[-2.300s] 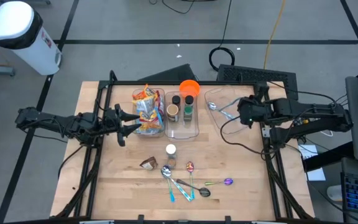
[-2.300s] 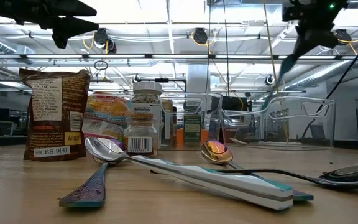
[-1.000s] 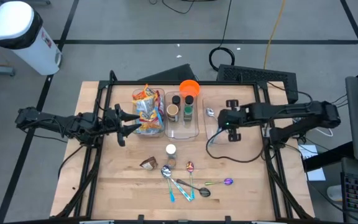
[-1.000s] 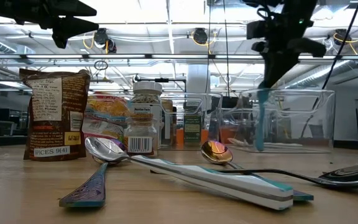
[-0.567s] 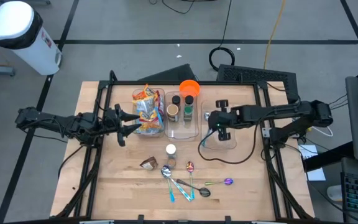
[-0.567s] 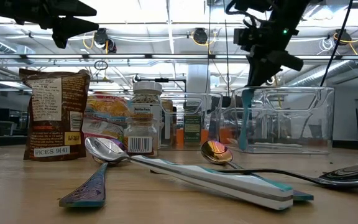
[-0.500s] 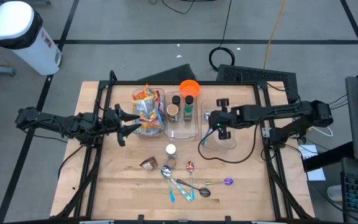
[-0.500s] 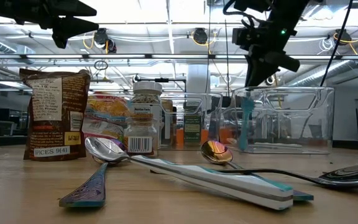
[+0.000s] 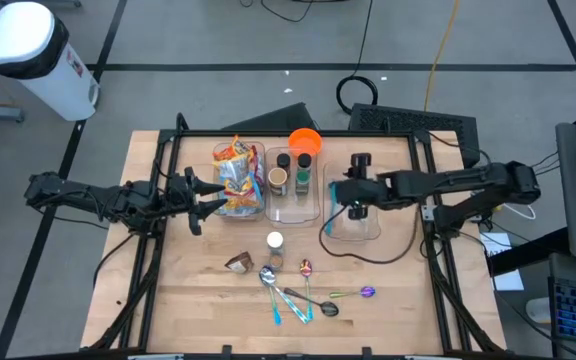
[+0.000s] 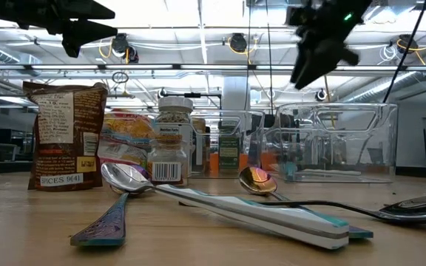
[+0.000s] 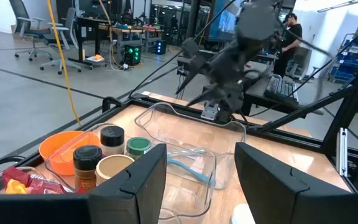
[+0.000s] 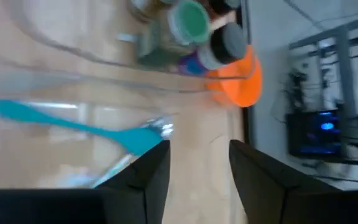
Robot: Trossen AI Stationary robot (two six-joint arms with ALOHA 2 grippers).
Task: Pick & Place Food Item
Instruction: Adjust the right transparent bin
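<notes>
Change: the right gripper (image 9: pixel 346 196) was carrying the teal-handled utensil (image 12: pixel 73 127) a moment ago; now its fingers are apart and empty, above the clear bin (image 9: pixel 353 228).
Utensil place: it lies inside the clear bin, on the bin floor.
Meaning: I judge this placing as done; the spoons (image 9: pixel 293 292) on the bench (image 9: pixel 388 300) are still to move.
Left gripper (image 9: pixel 206 198): unchanged, it waits beside the snack bin (image 9: pixel 238 180), fingers apart, holding nothing.
Views: the right wrist view shows the utensil clearly free; the high view hides it partly under the arm.
</notes>
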